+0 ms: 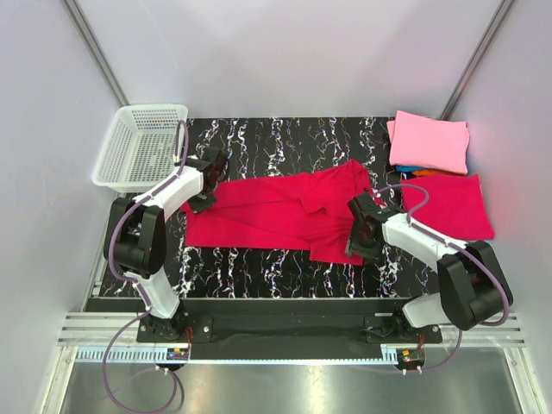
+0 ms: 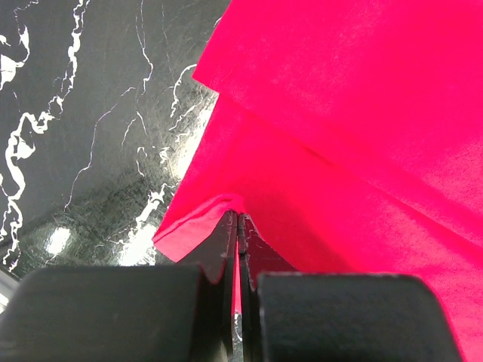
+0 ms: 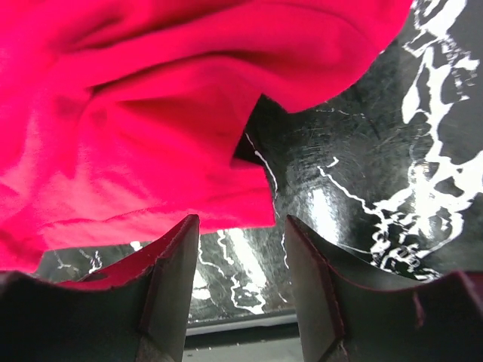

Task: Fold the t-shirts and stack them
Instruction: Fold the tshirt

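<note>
A crimson-red t-shirt (image 1: 285, 211) lies spread and rumpled across the middle of the black marbled table. My left gripper (image 1: 203, 203) is at its left edge, shut on a fold of the red cloth (image 2: 238, 226), which shows between the closed fingers. My right gripper (image 1: 356, 248) hovers at the shirt's near right corner and is open. In the right wrist view the shirt's hem corner (image 3: 249, 204) lies just ahead of the fingertips, with only table between them. At the far right are folded t-shirts: a pink one (image 1: 429, 142) and a red one (image 1: 448, 205), with blue and orange edges (image 1: 414, 171) between.
A white mesh basket (image 1: 138, 147) stands at the far left corner, just behind the left arm. White walls close in on three sides. The table's near edge (image 3: 249, 324) shows right under the right gripper.
</note>
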You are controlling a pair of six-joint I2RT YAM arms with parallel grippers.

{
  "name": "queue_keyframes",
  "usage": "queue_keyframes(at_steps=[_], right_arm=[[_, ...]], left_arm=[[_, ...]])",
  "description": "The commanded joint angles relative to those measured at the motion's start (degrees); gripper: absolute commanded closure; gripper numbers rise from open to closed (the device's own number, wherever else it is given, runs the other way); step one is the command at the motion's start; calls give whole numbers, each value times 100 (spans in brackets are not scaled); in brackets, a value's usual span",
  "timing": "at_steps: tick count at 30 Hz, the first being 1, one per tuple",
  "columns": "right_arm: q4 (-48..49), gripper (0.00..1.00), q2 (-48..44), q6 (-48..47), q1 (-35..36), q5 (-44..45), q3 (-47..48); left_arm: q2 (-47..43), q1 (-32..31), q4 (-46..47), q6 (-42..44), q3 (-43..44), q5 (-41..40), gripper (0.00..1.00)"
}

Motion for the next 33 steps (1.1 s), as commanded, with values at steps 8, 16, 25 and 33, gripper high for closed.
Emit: queue_keyframes(at_steps=[8, 16, 25, 33], right_arm=[[575, 46, 197, 399, 60, -8, -356], [592, 66, 224, 452, 60, 203, -382], [364, 68, -66, 470, 52, 317, -347], [144, 53, -128, 698, 52, 598, -277]], left_arm=[[-332, 63, 130, 170, -74, -23, 100], [-429, 80, 130, 187, -136, -15, 100], [-631, 98, 68, 240, -154, -23, 100], [-684, 115, 24, 267, -136, -32, 100]])
